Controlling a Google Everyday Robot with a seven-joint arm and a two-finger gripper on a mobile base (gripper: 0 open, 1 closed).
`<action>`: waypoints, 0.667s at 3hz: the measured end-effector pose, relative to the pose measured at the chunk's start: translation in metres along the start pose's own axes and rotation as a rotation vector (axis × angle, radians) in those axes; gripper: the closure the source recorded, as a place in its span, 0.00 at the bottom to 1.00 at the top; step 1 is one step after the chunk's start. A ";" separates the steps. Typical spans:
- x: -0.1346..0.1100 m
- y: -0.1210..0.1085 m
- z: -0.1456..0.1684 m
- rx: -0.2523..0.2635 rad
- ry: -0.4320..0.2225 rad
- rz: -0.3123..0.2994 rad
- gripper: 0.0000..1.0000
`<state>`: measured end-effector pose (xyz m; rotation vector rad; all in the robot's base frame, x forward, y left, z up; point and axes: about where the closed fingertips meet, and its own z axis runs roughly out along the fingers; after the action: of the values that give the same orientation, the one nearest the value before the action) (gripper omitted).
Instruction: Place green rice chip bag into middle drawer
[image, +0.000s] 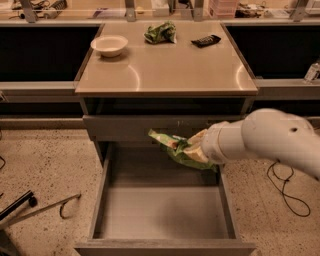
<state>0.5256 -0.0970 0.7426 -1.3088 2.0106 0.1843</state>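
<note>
The green rice chip bag (176, 148) is a light-green foil bag held in the air over the back right part of the middle drawer (105, 195). That drawer is pulled wide open below the counter, grey, with a plain bare floor. My gripper (196, 150) comes in from the right on a thick white arm and is shut on the bag's right end. The fingers show in front of the bag.
On the counter (165, 70) stand a white bowl (109, 45), a darker crumpled green bag (160, 32) and a small black wrapper (205, 40). A shut grey drawer front (125, 127) sits just above the open one. Cables lie on the speckled floor at both sides.
</note>
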 end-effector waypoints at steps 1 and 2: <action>0.053 0.066 0.076 -0.078 0.010 0.081 1.00; 0.134 0.145 0.153 -0.197 0.079 0.168 1.00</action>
<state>0.4473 -0.0542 0.5090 -1.2818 2.2158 0.4245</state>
